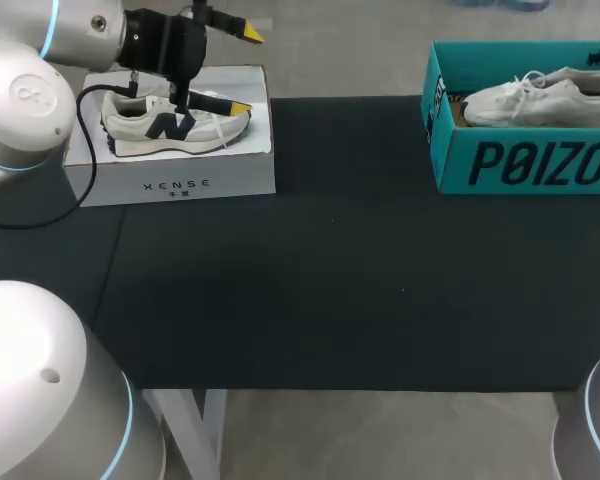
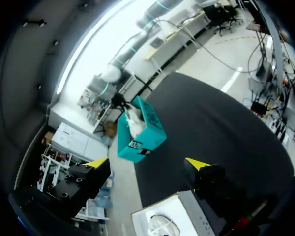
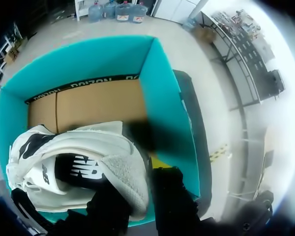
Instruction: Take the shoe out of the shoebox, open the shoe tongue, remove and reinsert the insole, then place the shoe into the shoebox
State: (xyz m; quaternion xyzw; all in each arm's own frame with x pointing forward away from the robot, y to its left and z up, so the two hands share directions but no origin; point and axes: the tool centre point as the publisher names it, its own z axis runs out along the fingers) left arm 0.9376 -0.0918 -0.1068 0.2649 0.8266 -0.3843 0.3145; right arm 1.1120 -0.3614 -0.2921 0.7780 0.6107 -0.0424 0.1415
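Dark table point(image 1: 330, 300): two shoeboxes point(image 1: 180, 185) point(image 1: 530, 165), two shoes point(image 1: 145, 128) point(image 1: 540, 100).

The teal shoebox point(image 1: 525, 165) stands open at the table's point(image 1: 330, 290) far right corner, printed long wall toward the near edge. The white shoe point(image 1: 535, 100) is held lengthwise inside by the right gripper, above the brown cardboard floor, laces showing. At the far left corner, a cream shoe point(image 1: 175, 125) with a dark side logo rests on a white box point(image 1: 170, 185), toe pointing right.

Two shoes: a cream shoe point(image 1: 135, 130) and a white shoe point(image 1: 540, 98). Two boxes: teal shoebox point(image 1: 525, 160), white box point(image 1: 180, 185). One bench point(image 1: 330, 290).
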